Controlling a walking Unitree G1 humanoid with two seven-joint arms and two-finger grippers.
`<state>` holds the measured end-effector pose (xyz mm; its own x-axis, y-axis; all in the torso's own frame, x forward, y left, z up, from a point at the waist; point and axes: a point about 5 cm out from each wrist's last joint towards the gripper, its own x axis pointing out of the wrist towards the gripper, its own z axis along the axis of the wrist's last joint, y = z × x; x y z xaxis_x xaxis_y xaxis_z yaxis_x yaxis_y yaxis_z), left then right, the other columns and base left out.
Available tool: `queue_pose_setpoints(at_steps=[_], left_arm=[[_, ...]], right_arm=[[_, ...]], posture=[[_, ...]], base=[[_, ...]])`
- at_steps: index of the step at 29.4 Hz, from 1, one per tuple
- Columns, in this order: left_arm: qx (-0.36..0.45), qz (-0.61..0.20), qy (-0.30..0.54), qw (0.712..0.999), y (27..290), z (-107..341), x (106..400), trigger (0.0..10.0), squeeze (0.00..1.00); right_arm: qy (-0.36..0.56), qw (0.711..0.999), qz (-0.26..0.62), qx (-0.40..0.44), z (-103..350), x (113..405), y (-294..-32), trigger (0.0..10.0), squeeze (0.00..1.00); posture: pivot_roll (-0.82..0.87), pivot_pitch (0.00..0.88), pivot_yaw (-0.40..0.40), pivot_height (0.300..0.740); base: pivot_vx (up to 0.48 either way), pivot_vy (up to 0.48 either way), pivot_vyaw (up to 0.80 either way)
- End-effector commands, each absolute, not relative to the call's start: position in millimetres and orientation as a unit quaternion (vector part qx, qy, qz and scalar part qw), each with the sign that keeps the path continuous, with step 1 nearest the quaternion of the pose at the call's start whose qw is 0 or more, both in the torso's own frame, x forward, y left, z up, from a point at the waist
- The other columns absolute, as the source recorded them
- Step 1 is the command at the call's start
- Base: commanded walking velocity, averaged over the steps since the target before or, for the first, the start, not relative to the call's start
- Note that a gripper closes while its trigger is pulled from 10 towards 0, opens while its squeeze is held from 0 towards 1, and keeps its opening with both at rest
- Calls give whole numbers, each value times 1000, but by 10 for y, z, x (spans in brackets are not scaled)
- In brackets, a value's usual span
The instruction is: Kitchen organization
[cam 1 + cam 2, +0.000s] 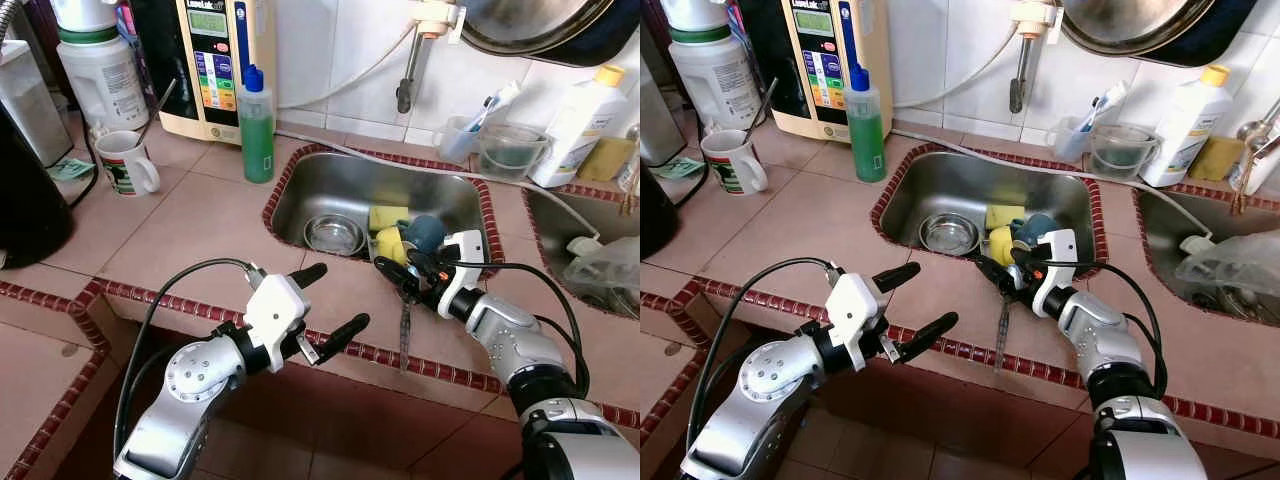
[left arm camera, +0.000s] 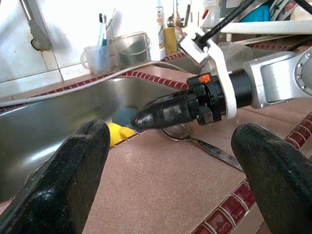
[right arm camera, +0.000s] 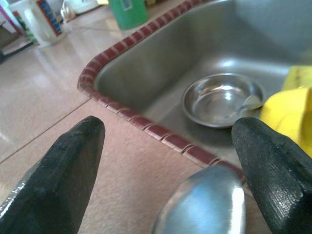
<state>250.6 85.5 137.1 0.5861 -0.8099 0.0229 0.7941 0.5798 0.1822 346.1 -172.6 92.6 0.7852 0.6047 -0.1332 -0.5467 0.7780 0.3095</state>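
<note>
Steel spoon [image 1: 405, 322] lies on the tiled counter [image 1: 190, 225] at the sink's [image 1: 330, 190] front rim, bowl toward the basin and handle toward me, right under my right gripper [image 1: 403, 272], whose fingers straddle it wide, while my left gripper [image 1: 332, 305] hovers open farther off.

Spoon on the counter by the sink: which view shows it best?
Left eye view: the whole spoon lies along the counter, bowl under the open right gripper. Right eye view shows the same. Right wrist view catches just the bowl, close up; left wrist view shows the bowl and part of the handle.
</note>
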Motion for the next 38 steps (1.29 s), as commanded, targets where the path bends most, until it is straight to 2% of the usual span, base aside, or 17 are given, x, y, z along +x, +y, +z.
queue_pose_setpoints(at_steps=[1,3,4,6,7,8,9,10,11,12,38], left_arm=[[78,-451,-58,887,858,1413,2494,10000,0],[79,-451,-58,887,865,1415,2496,10000,0],[80,-450,-58,887,867,1416,2496,10000,0],[80,-450,-58,887,870,1419,2497,10000,0],[80,-450,-59,888,872,1422,2500,10000,0],[80,-449,-59,888,873,1423,2501,10000,0],[80,-449,-59,888,873,1424,2501,10000,0],[80,-449,-59,888,873,1424,2501,10000,0],[80,-449,-59,888,873,1424,2501,10000,0],[80,-450,-59,888,873,1424,2500,10000,0],[80,-449,-62,888,878,1436,2516,10000,0]], right_arm=[[114,934,313,127,947,3480,-1715,10000,0],[122,933,311,133,918,3472,-1707,10000,0],[125,933,310,134,906,3469,-1707,9216,0],[135,933,305,132,857,3445,-1717,4471,0],[137,934,302,134,844,3439,-1725,3961,0],[139,934,300,136,836,3436,-1731,3961,0],[143,935,296,135,811,3424,-1753,1961,0],[143,935,296,135,811,3424,-1753,1961,0],[144,935,295,133,800,3417,-1762,1294,0],[147,936,295,126,772,3395,-1782,0,0],[157,937,292,106,713,3346,-1863,0,0]], posture=[[40,21,-61,731],[40,21,-61,731],[40,21,-61,731],[41,22,-58,731],[41,21,-58,731],[41,22,-58,731],[41,22,-58,731],[41,22,-58,731],[39,22,-58,731],[38,22,-58,731],[41,5,-62,731]], base=[[0,0,0],[0,0,0],[0,0,0],[0,0,0],[0,0,0],[0,0,0],[0,0,0],[0,0,0],[0,0,0],[0,0,0],[0,0,0]])
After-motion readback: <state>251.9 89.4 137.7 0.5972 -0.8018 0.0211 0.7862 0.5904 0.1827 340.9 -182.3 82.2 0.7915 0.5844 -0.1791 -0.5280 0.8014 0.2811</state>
